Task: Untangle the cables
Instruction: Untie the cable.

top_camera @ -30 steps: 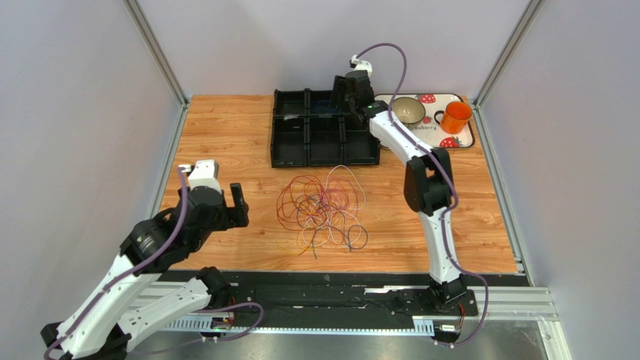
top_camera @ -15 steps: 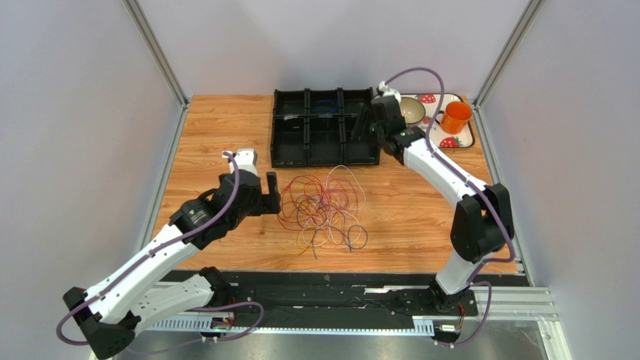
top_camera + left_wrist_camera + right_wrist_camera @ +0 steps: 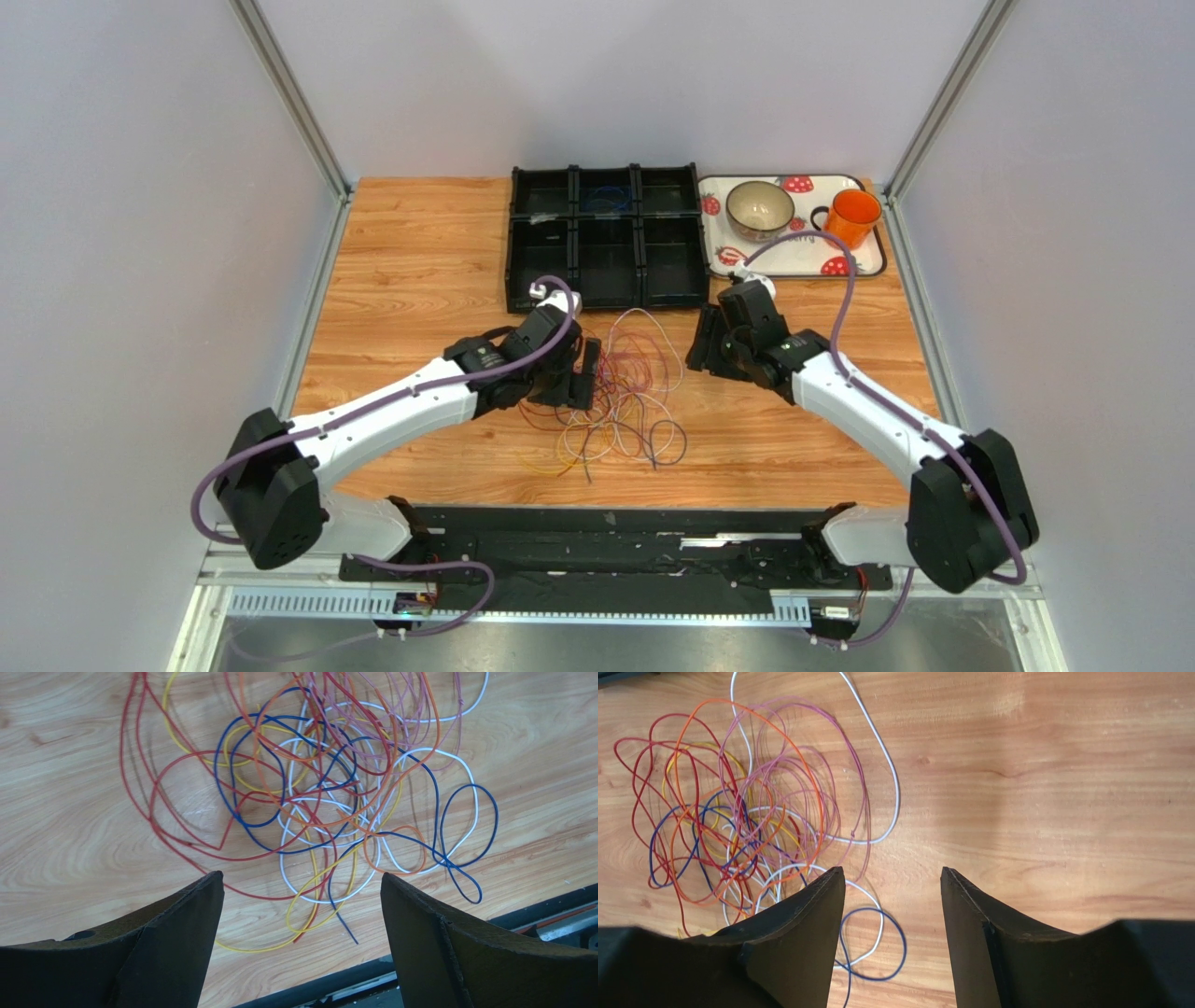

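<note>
Cables (image 3: 606, 395) are sitting in one messy multicolor tangle mid-counter (image 3: 421, 252), in front of the black bin (image 3: 606, 259). The left hand (image 3: 582, 373) is hovering spread wide at the tangle's left edge, and the right hand (image 3: 701, 345) is hanging released on its right, neither gripping anything. The lettering on the strawberry tray (image 3: 807, 256) is looking too tiny to read.

Gripper (image 3: 891, 882), jaws apart and holding nothing, sits above the wood table (image 3: 1053, 777), multicolour cables (image 3: 756, 812) tangled at picture left, loops passing behind one jaw.
</note>
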Available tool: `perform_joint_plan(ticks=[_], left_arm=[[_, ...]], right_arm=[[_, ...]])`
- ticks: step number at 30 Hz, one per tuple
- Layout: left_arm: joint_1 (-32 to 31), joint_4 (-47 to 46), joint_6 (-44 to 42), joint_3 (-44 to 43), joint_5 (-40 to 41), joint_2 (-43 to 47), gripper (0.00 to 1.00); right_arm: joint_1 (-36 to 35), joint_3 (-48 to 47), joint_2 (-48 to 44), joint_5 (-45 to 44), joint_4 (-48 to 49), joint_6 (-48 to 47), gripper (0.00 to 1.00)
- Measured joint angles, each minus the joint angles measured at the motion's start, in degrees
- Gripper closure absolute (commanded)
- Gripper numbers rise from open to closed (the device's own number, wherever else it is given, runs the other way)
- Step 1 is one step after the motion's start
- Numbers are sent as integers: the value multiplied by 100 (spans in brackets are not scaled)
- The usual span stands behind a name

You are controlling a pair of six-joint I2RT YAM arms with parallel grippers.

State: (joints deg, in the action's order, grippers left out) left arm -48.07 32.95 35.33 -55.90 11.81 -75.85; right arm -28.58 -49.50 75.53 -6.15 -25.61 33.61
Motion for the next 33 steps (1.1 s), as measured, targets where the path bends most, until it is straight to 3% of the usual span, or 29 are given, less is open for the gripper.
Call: perform_joint_plan(ticks=[13, 20, 33], left_arm=[[-105, -549, -273, 2, 31, -693, 14], [-109, -857, -284, -2, 46, -874, 24], [-627, -876, -848, -249, 251, -1357, 23]], right_arm=[[-278, 529, -678, 70, -170, 57, 44], [-404, 597, -662, 66, -179, 68, 45], [-479, 597, -522, 35, -179, 61, 45]])
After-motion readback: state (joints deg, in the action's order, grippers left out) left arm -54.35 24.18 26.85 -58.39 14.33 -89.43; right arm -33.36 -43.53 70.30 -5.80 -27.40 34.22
